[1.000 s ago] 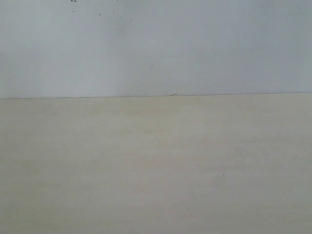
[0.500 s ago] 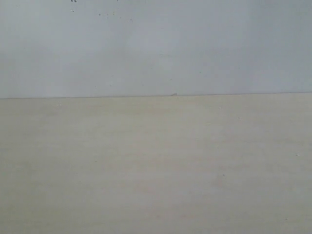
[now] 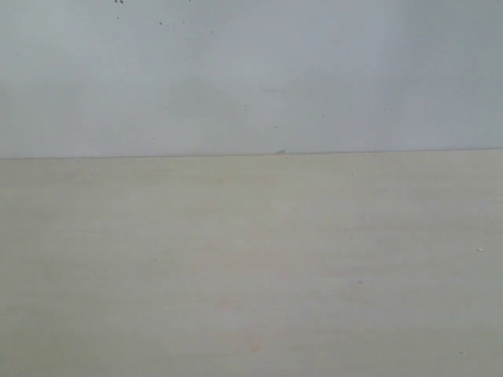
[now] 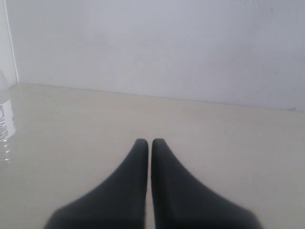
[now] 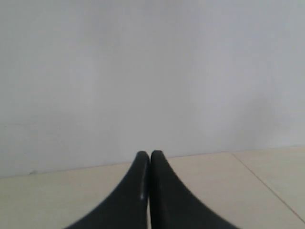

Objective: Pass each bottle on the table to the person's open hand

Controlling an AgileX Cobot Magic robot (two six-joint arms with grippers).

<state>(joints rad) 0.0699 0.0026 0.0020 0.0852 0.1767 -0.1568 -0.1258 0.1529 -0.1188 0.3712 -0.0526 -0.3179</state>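
Note:
The exterior view holds only the pale beige table [image 3: 251,267] and a grey wall; no bottle, hand or gripper appears there. In the left wrist view a sliver of a clear bottle [image 4: 4,124] with a printed label stands on the table [image 4: 214,143] at the frame's edge, well off to the side of my left gripper [image 4: 150,142], whose black fingers are shut with nothing between them. My right gripper [image 5: 149,153] is also shut and empty, hovering over the table [image 5: 57,200] facing the wall. The other bottles and the person's open hand are out of view.
A grey-white wall [image 3: 251,78] rises along the table's far edge. In the right wrist view a seam or table edge [image 5: 267,183] runs diagonally near the frame's side. A wall corner [image 4: 12,47] shows beside the bottle in the left wrist view.

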